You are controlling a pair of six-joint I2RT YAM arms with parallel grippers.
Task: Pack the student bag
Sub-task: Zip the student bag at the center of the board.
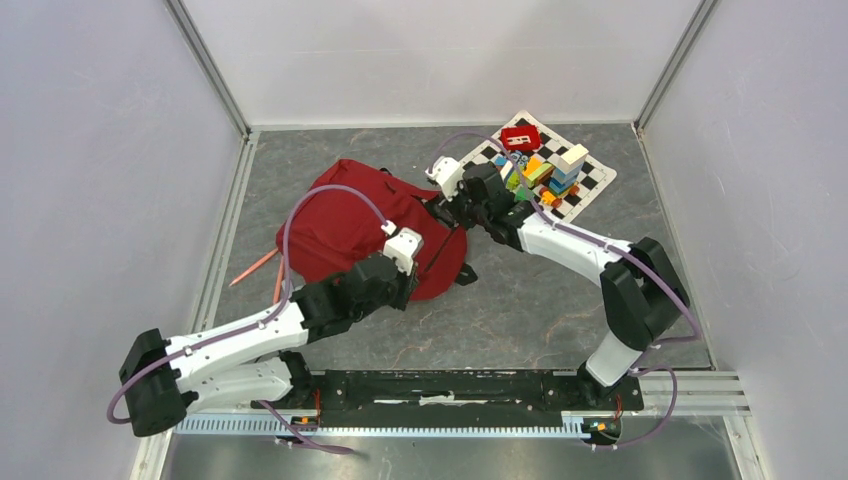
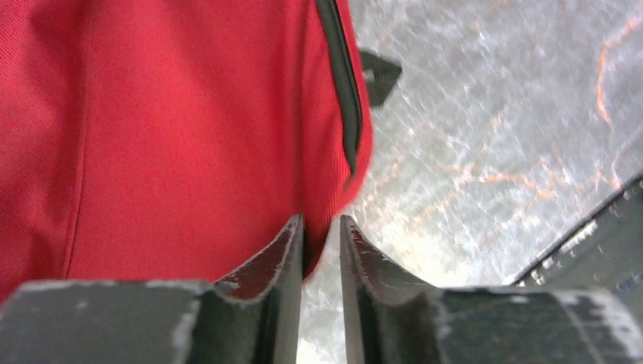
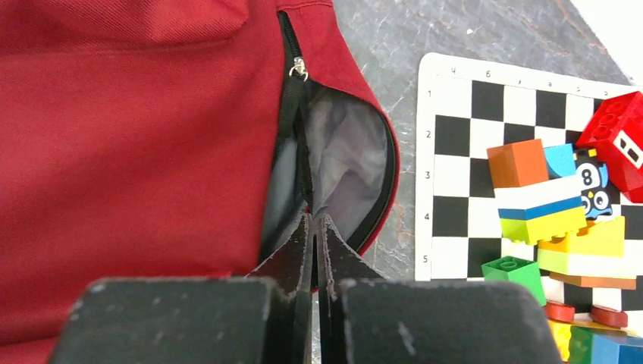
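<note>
One dark-red student bag [image 1: 345,225] lies on the grey surface [image 1: 540,300] at about 10 o'clock from the centre of the top view, with toy blocks [image 1: 548,172] on a chequered mat [image 1: 592,182] at 1 o'clock. From the left wrist, the left claw [image 2: 321,227] seems to be partly open at the bag's fabric edge. From the right wrist, the right claw [image 3: 315,221] is clenched on the zipper rim, with the grey lining [image 3: 345,155] at 12 o'clock. I judge that the opening step is in hand. Next, the mouth must be pulled wider.
</note>
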